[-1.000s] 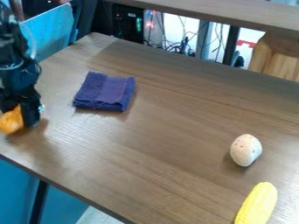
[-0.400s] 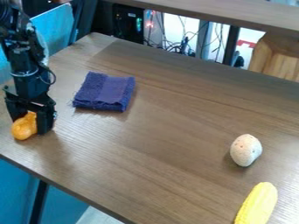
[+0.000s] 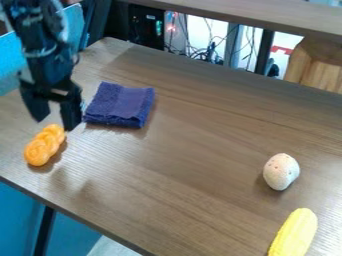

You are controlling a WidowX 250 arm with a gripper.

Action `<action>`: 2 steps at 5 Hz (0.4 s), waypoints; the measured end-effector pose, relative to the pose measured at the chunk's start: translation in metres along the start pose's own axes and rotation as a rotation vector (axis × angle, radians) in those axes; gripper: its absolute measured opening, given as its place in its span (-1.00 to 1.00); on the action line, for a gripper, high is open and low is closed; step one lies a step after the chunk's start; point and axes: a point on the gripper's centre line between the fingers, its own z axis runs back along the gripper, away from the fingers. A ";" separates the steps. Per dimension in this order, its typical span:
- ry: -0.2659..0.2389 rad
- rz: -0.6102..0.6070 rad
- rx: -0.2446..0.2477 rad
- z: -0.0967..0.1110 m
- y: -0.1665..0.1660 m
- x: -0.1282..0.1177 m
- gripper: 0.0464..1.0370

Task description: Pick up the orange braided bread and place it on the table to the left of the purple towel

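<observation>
- Fingers (image 3: 69,116) spread apart and released, with a gap between them; the black gripper (image 3: 55,120) hangs near the table's left end, its tips pointing down.
- An orange, lumpy piece with a twisted, knot-like shape (image 3: 44,145) lies on the brown wood-grain table (image 3: 174,175), just below the gripper and near the front-left edge. One fingertip comes close to its upper end; whether they touch, I cannot tell.
- A folded purple cloth with a rough, towel-like weave (image 3: 121,105) lies flat, just beside the gripper, between the orange piece and the table's back-left corner.
- An off-white, speckled, egg-shaped object (image 3: 281,171) rests well apart from these, toward the table's right side.
- A yellow corn cob with rows of kernels (image 3: 294,235) lies near the egg-shaped object, farther from the back edge and partly cut off by the view's bottom edge.
- Beyond the back edge are tangled dark cables (image 3: 200,52) and a black box with small lights (image 3: 145,27); a blue panel (image 3: 61,250) shows below the front-left edge.
</observation>
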 end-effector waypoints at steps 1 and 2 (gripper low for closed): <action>-0.042 -0.173 -0.007 0.037 -0.052 0.013 0.93; -0.055 -0.357 -0.079 0.054 -0.102 0.025 0.93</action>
